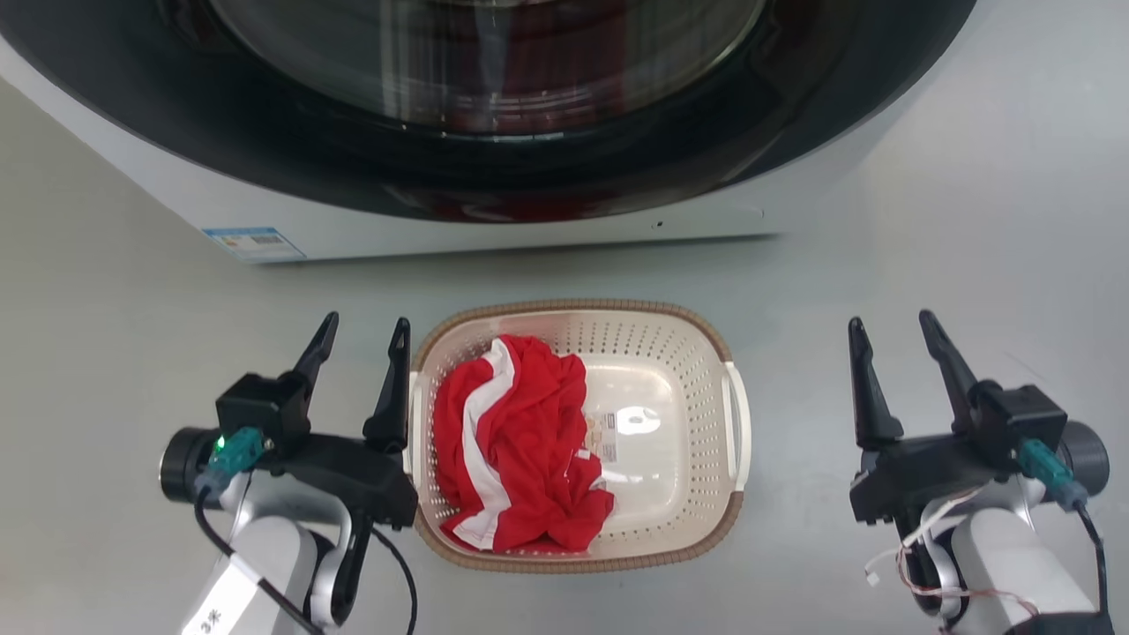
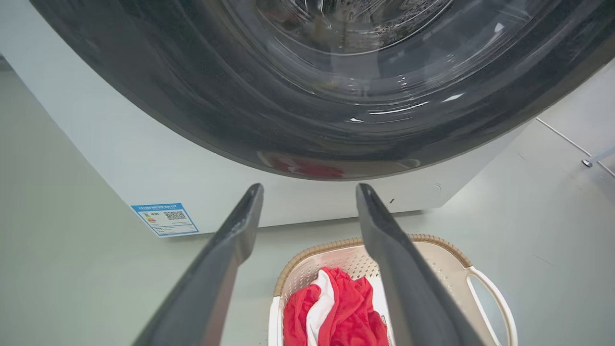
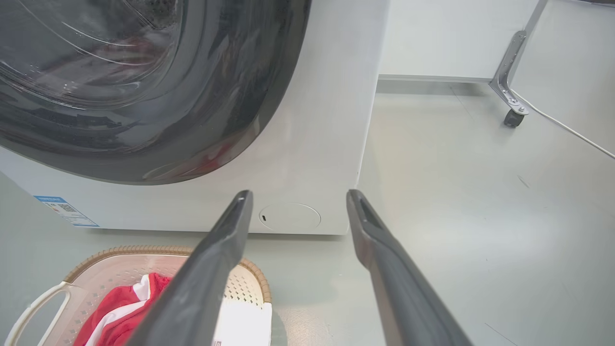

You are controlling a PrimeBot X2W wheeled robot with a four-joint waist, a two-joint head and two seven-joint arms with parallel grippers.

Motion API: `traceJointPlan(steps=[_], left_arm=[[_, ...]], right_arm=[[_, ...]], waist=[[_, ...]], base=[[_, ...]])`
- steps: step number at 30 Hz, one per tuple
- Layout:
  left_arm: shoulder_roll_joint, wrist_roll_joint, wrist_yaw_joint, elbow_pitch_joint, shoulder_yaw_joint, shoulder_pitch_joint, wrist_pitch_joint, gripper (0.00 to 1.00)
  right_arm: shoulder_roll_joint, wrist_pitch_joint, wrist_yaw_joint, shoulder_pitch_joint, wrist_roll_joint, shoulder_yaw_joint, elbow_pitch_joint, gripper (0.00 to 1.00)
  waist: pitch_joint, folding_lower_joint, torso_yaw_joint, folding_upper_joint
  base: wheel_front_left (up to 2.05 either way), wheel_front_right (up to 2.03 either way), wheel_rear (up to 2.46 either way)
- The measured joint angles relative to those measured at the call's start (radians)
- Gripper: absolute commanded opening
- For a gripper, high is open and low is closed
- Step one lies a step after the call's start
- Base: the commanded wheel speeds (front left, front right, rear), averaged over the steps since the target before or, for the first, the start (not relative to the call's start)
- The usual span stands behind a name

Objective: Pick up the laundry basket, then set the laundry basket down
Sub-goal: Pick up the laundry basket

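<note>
Laundry basket: I see it on the floor between my two end effectors, closer to the left one.
Left end effector: released, fingers spread and holding nothing. The laundry basket lies just to its inner side. In the head view its inner finger runs alongside the white loop handle; I cannot tell whether they touch.
Right end effector: released too, fingers apart and empty. The basket sits well off to its inner side, with bare floor between its inner finger and the other loop handle.
Load: a crumpled red and white garment fills the half of the basket nearer the left end effector. The half nearer the right one is bare plastic with a small sticker.
Washing machine: ahead of both sets of fingertips, beyond the basket's far rim, with its dark round door shut.
Blue label: low on the machine's front, ahead of the left end effector and slightly to its outer side.
Caster: far ahead and to the outer side of the right end effector, under a metal frame leg, with a white cable beside it.
</note>
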Motion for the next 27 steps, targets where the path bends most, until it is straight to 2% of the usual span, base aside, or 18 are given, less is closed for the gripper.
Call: traceJointPlan(steps=[12,27], left_arm=[[-0.028,-0.008,-0.035,0.170,-0.002,-0.172,0.011,1.00],[-0.044,-0.015,-0.071,0.386,-0.007,-0.225,0.013,1.00]], right_arm=[[0.026,0.017,0.030,-0.169,-0.003,0.034,0.131,1.00],[0.070,0.015,0.055,-0.234,-0.006,0.067,0.289,1.00]], waist=[[0.167,-0.0001,-0.004,0.0001],[0.290,-0.0002,-0.012,0.0000]], base=[[0.00,0.00,0.00],[0.00,0.00,0.00]])
